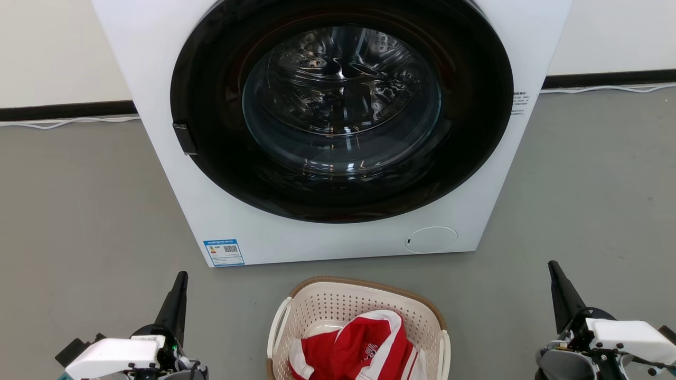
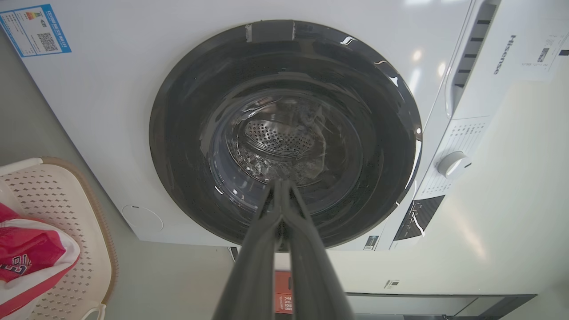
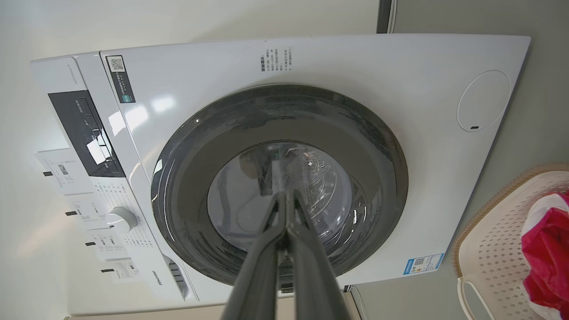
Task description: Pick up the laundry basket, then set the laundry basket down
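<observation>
Judging from how things lay, the pickup had not yet begun. The basket (image 1: 364,283) sat on the floor (image 1: 79,211) just in front of the washer (image 1: 338,240), low in the middle of the head view, between the two grippers and apart from both. A red and white garment (image 1: 364,348) lay inside it. Its white handles stood one on each side, the left handle (image 1: 276,330) toward the left gripper (image 1: 181,278) and the right handle (image 1: 447,352) toward the right gripper (image 1: 553,267).

To do this step well, both arms would likely need to come inward and down together, each to its own handle, so that the load rose level and the garment did not slide. Each handle left only a slim gap against the basket wall, so the jaws would probably have to part first and then pinch the handle bar squarely. A one-sided grip could tip the light plastic basket. The washer stood near the far rim, so the lift was best kept straight up, not forward.

Both grippers were fully closed, their fingers (image 2: 260,266) pressed together into one dark point, and they held nothing. In each wrist view the pair aimed at the washer door (image 2: 186,133), touching neither it nor the basket.
</observation>
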{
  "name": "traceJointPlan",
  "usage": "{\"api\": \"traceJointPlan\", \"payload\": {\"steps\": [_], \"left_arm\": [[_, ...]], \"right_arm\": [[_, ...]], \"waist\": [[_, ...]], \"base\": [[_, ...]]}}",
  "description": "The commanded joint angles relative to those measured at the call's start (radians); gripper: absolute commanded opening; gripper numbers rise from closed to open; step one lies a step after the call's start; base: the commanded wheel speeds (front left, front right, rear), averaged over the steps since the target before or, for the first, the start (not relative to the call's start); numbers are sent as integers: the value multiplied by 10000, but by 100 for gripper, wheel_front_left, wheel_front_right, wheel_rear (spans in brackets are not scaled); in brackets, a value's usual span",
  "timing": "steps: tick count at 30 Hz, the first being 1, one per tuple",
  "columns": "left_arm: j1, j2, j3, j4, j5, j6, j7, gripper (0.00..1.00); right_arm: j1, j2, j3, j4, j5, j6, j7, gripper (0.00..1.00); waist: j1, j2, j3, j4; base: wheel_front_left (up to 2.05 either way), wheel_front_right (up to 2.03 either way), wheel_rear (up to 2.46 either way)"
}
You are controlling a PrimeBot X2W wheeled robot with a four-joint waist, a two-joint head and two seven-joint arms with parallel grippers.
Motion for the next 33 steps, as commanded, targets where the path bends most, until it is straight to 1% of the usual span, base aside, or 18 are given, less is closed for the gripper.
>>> {"api": "traceJointPlan", "payload": {"steps": [1, 33], "left_arm": [[-551, 102, 290, -225, 17, -75, 59, 0], [-551, 102, 290, -225, 17, -75, 59, 0]], "right_arm": [[-412, -47, 187, -280, -19, 73, 76, 0], [-412, -47, 187, -280, -19, 73, 76, 0]], "waist": [[0, -1, 0, 0], [0, -1, 0, 0]], "base": [[0, 0, 0], [0, 0, 0]]}}
